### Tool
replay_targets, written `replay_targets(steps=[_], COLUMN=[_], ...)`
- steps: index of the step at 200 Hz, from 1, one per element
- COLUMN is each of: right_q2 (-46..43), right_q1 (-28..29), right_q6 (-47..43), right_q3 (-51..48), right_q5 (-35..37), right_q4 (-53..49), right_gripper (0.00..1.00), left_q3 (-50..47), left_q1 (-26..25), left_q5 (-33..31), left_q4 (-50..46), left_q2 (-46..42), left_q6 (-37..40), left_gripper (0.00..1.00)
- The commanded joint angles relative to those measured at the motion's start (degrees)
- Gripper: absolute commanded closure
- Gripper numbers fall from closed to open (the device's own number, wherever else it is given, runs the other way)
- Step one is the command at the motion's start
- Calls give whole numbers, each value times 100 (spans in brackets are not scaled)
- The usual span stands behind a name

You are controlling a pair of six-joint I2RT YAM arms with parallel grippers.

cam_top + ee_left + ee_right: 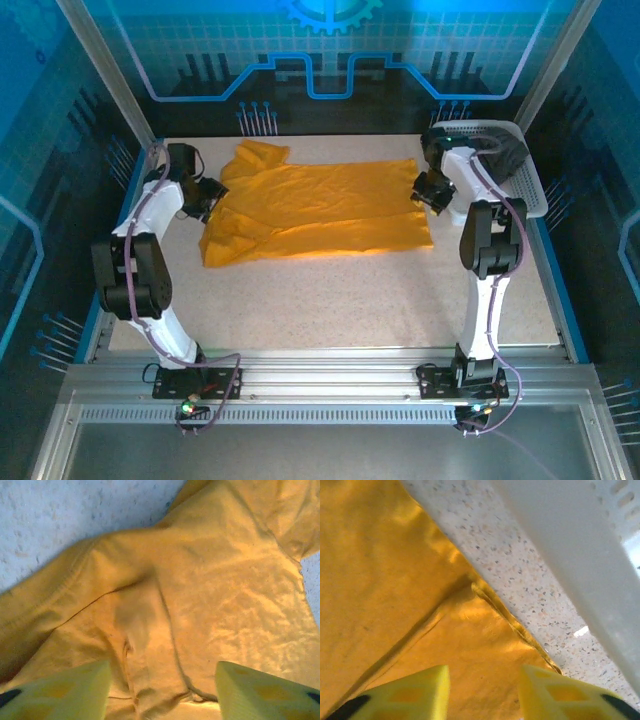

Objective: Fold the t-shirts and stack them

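Orange-yellow t-shirt (320,212) lies spread on table (350,300), toward the rear, between both arms. Its left end is rumpled and its right end flatter. Dark grey t-shirt (505,152) sits in white mesh basket (537,203) at far right.

Left gripper (208,195) is over the shirt's left end, fingers apart, holding nothing; in the left wrist view, creased fabric lies under it. Right gripper (432,190) is at the shirt's right edge, just beside the basket, also spread and empty; the right wrist view shows a hem corner below it.

Step, my read: lining up to grab both ends for the next fold. One lengthwise fold visible, nothing stacked, so early in the task.

Next move calls for both to lower, pinch the fabric edges without bunching, then lift evenly. The right one needs to stay off the basket wall.
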Motion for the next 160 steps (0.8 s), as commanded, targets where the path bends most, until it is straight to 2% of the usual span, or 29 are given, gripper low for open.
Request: replay_targets(steps=[1, 31, 54, 68, 94, 116, 133, 160], right_q2=[-318, -1429, -2367, -3052, -4193, -4445, -4321, -4023], right_q1=[-83, -69, -76, -103, -232, -498, -639, -677], right_q6=[-505, -770, -831, -799, -383, 170, 381, 378], right_q3=[193, -958, -2380, -3442, -5211, -6196, -6467, -6312], right_q5=[-6, -200, -542, -724, -1168, -1536, -1679, -1718], right_q4=[-338, 128, 784, 1545, 3129, 4104, 4461, 4529], right_gripper=[49, 44, 46, 48, 48, 48, 48, 49], left_q3=[106, -1142, -2399, -2928, -3356, -3429, -3342, -3193], left_q1=[62, 75, 242, 392, 790, 905, 910, 915], left_q5=[-281, -593, -129, 150, 616, 702, 733, 660], left_q4=[-349, -628, -375, -26, 415, 700, 782, 1006], left_q2=[-363, -1532, -2257, -2472, -2307, -1960, -1609, -1207], left_q6=[344, 211, -160, -270, -441, -328, -231, -185], left_gripper=[36, 38, 41, 43, 45, 48, 51, 54])
